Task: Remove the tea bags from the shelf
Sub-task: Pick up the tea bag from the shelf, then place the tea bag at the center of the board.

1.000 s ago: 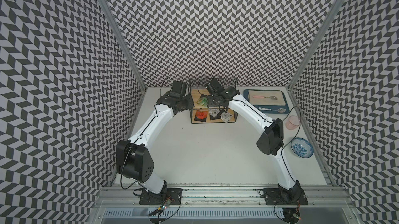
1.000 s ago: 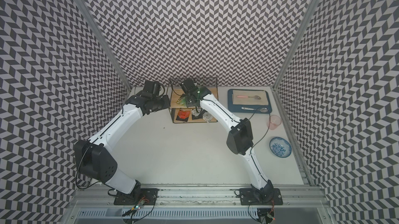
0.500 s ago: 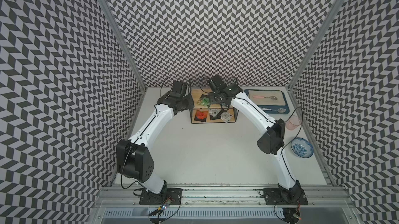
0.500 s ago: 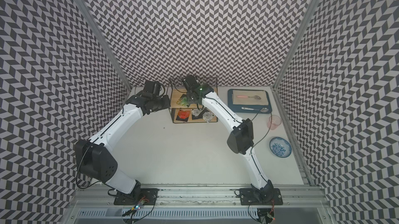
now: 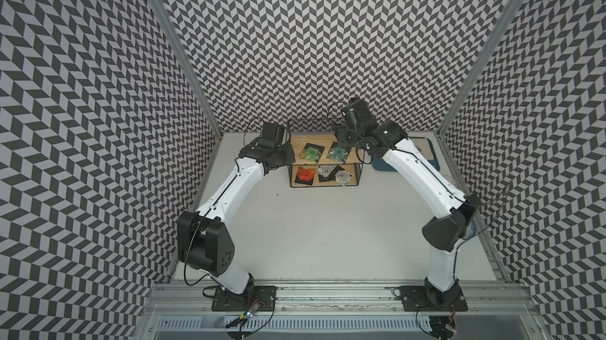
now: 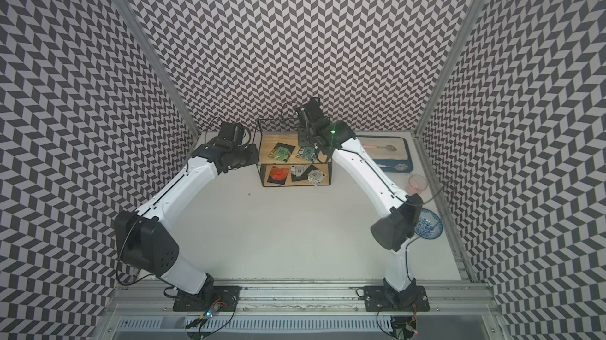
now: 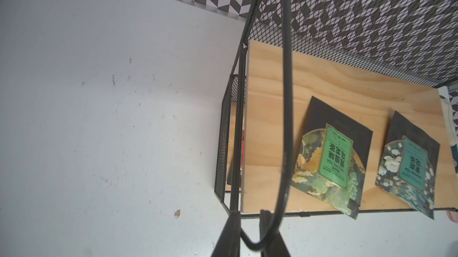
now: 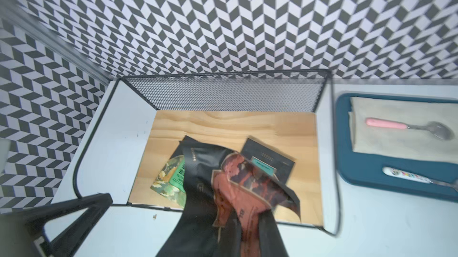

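While left gripper [image 7: 249, 219] is pinching shelf [image 7: 287, 82] by its wire, steadying it, right gripper [image 8: 230, 233] is squeezing red tea bag [image 8: 235, 184] over top board [image 8: 223, 124]. Next move is needing: carrying bag out to table [image 5: 311, 240], letting go.

On the shelf [image 7: 272, 75], upside down in the left wrist view, the green tea bag [image 7: 335, 159] has a label reading "GRAPE OOLONG TEA" beside Chinese characters. The teal tea bag [image 7: 411, 167] has a label ending in "TEA"; the rest is unclear. Print on the red tea bag [image 8: 238, 181] is blurred.
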Robot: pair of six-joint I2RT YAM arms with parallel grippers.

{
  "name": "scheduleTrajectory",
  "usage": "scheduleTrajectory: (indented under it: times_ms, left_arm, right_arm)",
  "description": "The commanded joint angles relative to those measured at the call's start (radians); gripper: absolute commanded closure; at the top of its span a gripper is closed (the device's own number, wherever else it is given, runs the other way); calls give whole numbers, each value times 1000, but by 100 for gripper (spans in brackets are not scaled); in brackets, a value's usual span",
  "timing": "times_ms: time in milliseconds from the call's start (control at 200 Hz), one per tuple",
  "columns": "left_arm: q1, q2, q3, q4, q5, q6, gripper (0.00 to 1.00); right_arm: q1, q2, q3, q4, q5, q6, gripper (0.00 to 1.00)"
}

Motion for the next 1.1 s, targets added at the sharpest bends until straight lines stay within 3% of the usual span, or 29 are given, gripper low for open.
scheduleTrajectory:
  times_ms: [0,100,240,381,791,921,1092]
  left_arm:
    - [-11,28,31,18,17,4,82]
    - [-12,34,36,16,18,6,82]
    - [-13,36,35,19,20,7,82]
    - [-15,34,35,14,19,8,82]
    - [-14,26,34,3,9,18,82]
    - [-15,24,31,4,11,17,82]
    - [-14,24,31,5,9,15,82]
  right_arm:
    - [-44,-159,-167,86,61,38,96]
    - [-119,-308,-381,128,33,84,96]
    - [-304,-447,-727,201,-121,130,94]
    - [-386,-454,-970,292,-228,118,94]
    - [-434,-279,-1247,538,-281,60,90]
    - [-438,-251,-1263,558,-284,53,81]
    - [-439,-233,-1271,554,-263,49,59]
